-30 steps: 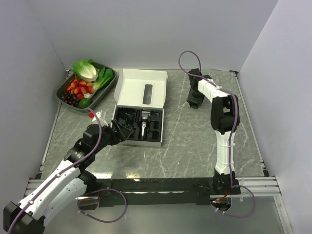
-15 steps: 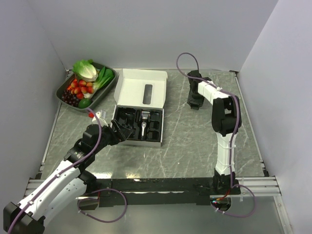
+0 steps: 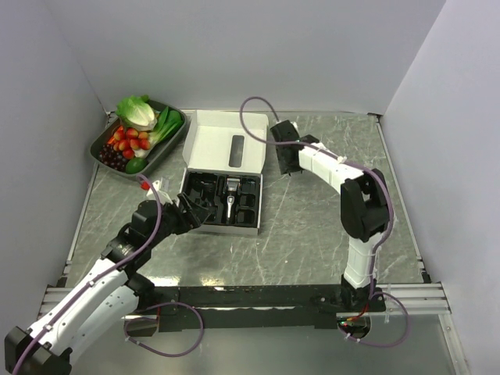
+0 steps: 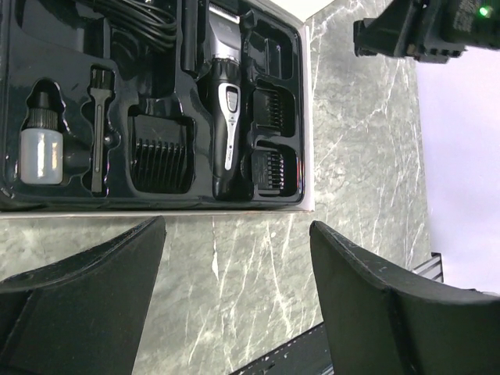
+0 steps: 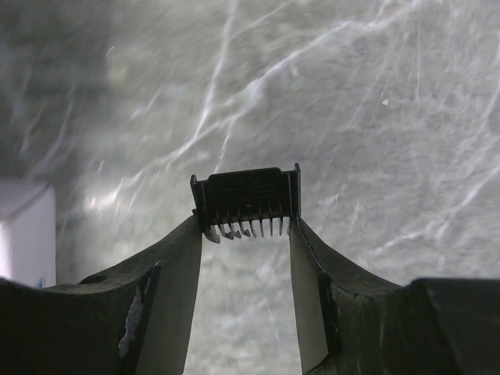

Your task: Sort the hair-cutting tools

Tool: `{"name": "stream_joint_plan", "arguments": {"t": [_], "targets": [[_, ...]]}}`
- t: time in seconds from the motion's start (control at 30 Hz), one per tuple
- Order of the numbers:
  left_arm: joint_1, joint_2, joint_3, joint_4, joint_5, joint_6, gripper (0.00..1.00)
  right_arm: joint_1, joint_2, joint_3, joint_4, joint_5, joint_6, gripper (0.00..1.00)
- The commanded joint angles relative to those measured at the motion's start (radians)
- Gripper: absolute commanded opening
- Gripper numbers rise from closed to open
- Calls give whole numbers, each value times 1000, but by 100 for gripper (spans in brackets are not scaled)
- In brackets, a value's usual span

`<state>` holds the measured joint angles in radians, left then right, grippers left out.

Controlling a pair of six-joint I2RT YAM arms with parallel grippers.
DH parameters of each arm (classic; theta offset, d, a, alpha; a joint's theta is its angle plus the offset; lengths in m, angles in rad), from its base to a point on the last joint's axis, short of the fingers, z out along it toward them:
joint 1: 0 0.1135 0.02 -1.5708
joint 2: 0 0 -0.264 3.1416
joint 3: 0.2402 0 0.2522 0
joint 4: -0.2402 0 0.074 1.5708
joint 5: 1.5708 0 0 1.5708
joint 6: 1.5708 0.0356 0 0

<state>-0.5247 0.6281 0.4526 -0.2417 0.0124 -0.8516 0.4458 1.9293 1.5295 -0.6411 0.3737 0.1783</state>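
R gripper [image 5: 246, 228] clamps black comb guard [image 5: 246, 195], teeth toward wrist cam; guard hidden in top view. L gripper [image 4: 234, 262] spread wide, empty, near box [image 4: 156, 212], partly cut off.

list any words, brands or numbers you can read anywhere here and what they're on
No readable text in any view.
white box lid: only a cut-out window, no legible words.
hair clipper: any marks on its silver panel are too small to read.
small bottle: no label visible.
comb guard: no lettering visible.
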Motion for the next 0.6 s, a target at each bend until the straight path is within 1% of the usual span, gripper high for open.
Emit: {"name": "stream_joint_plan", "arguments": {"t": [0.0, 0.13, 0.27, 0.47, 0.57], "targets": [[-3, -30, 32, -24, -5, 5, 80, 77, -134, -32, 38, 100, -140, 2], [-3, -45, 38, -41, -8, 6, 80, 160, -185, -29, 15, 123, -244, 4], [-3, -60, 43, -59, -11, 5, 80, 234, -196, 4, -26, 59, -339, 5], [-3, -93, 51, -102, -9, -4, 80, 315, -129, 98, -115, -13, -457, 6], [-5, -113, 58, -128, -11, -7, 80, 346, -109, 121, -112, -45, -531, 6]]}}
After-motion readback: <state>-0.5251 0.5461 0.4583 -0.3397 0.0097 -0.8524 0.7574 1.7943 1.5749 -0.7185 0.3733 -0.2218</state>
